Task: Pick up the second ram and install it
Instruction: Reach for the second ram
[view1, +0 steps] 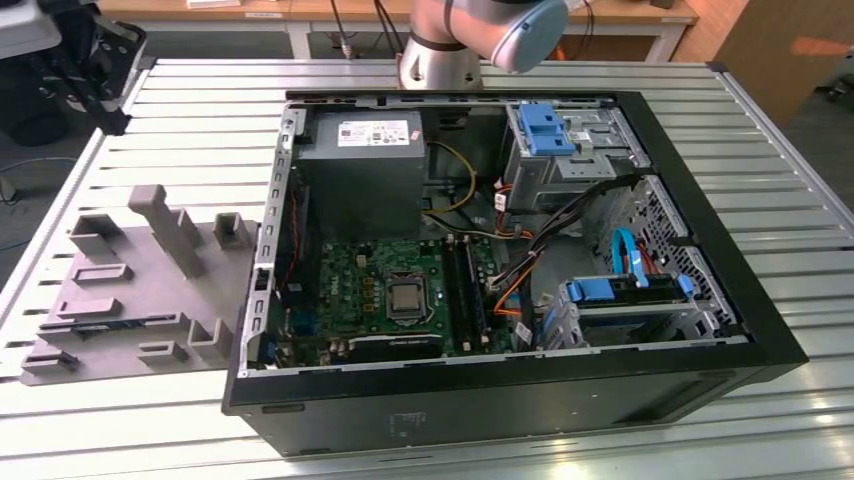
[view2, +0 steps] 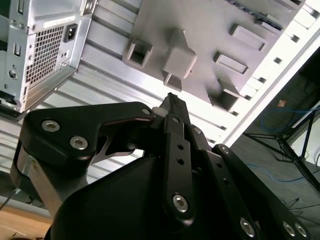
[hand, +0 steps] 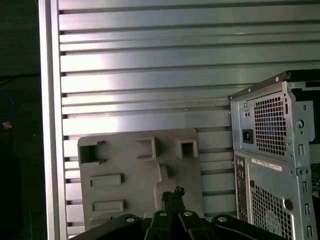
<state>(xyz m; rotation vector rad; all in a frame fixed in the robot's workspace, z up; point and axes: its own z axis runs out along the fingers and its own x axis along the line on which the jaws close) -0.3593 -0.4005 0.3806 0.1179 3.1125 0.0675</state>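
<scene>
While the tool (view2: 172, 102) hangs above the counter with its fingers drawn together and nothing I can make out between them, the pick-up looks not yet begun. Beyond the fingertips in both wrist views lies a grey moulded tray (hand: 130, 170). It rests on the slatted counter (hand: 150, 60) beside the open computer case (view1: 507, 405).

A thin dark strip lies in a long groove near one end of the tray in the exterior view. It is most likely the second ram (view1: 118, 322), though it is too slight to be sure, and the tool is not touching it. Farther off, inside the case, the green motherboard (view1: 380, 265) shows its long black slots (view1: 461, 290). Whether one already carries a stick I cannot tell.

By my reading, the step in hand is the approach to the tray. A grasp would call for parted fingers brought down square to the stick's long edges, since the board is thin and sits low in its groove.
</scene>
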